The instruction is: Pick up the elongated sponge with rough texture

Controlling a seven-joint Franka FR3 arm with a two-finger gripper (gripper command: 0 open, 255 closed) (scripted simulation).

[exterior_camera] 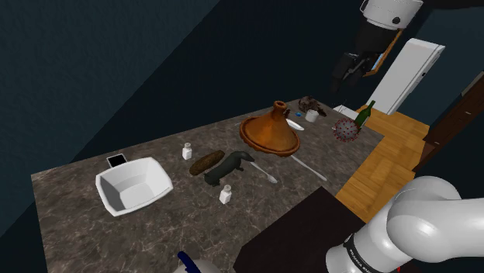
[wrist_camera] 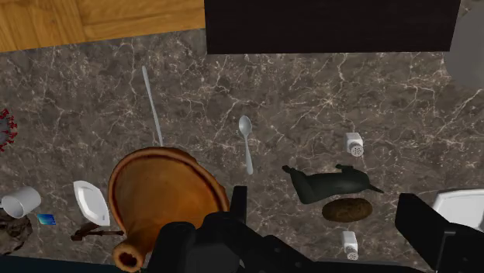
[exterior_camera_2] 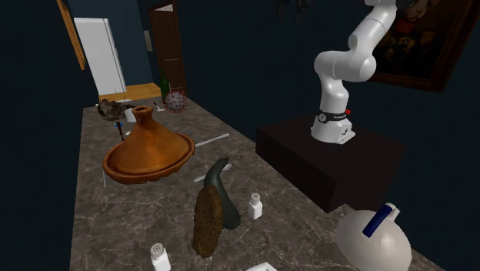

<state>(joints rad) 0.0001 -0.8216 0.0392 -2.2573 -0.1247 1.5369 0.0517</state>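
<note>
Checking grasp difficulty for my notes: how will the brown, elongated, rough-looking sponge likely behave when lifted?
The brown elongated sponge looks coarse-surfaced, so it probably won't slip. Lying flat on the dark marbled counter, its rounded sides might let it roll if nudged sideways.

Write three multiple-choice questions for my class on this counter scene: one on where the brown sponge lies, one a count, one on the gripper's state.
1. Where does the brown sponge lie?
A. inside the white bowl
B. beside the dark green figure
C. on top of the tagine

2. How many white shakers stand on the counter?
A. one
B. two
C. four

3. What state is the gripper in?
A. open, holding nothing
B. shut on the sponge
C. shut on the spoon

Answers:
1 B: the sponge lies lengthwise next to the figure.
2 B: the second shaker stands on the sponge's far side from the first.
3 A: in the wrist view its fingers stand apart and clasp nothing.
</note>
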